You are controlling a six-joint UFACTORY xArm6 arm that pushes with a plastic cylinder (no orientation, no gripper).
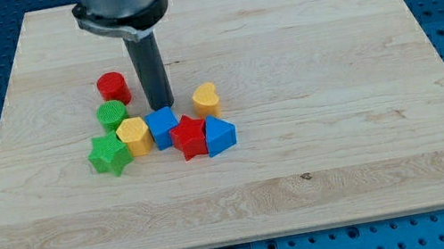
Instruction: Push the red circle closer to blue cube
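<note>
The red circle (113,87) is a short red cylinder left of the board's middle. The blue cube (163,125) lies below and to the right of it, in a cluster of blocks. My tip (161,107) is at the end of the dark rod, just above the blue cube's top edge and to the right of the red circle. The tip is apart from the red circle and looks close to or touching the blue cube.
Around the blue cube lie a green cylinder (112,116), a yellow hexagonal block (133,136), a green star (109,154), a red star (190,136), a blue block (219,134) and a yellow heart (206,99). The wooden board (319,162) rests on a blue pegboard table.
</note>
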